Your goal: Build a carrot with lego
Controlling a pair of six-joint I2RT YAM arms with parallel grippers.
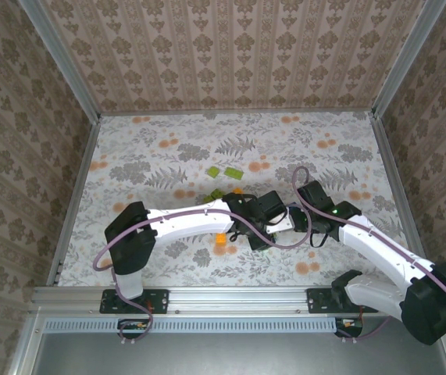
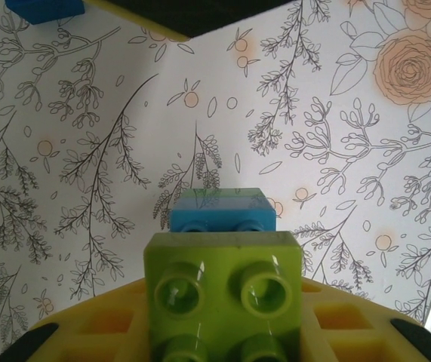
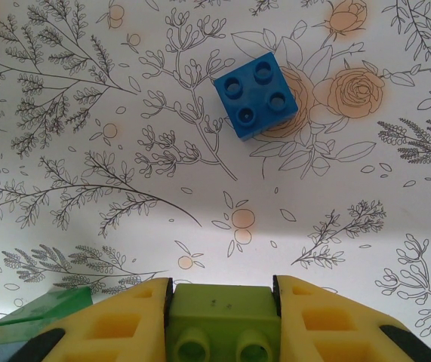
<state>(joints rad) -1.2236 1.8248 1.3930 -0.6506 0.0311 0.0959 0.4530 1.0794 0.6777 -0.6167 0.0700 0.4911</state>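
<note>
My left gripper is shut on the carrot, a lime-green brick with a blue brick joined at its far end, held above the floral table. My right gripper is shut on a lime-green lego brick, its studs facing the camera. In the top view the left gripper and the right gripper meet close together at the table's middle. A loose blue brick lies on the cloth beyond the right gripper. A dark green piece shows at the right wrist view's lower left.
Loose lime-green bricks lie behind the grippers, and another lime one sits by the left arm. An orange brick lies near the front. The loose blue brick also shows at the left wrist view's top left. Patterned walls close in three sides.
</note>
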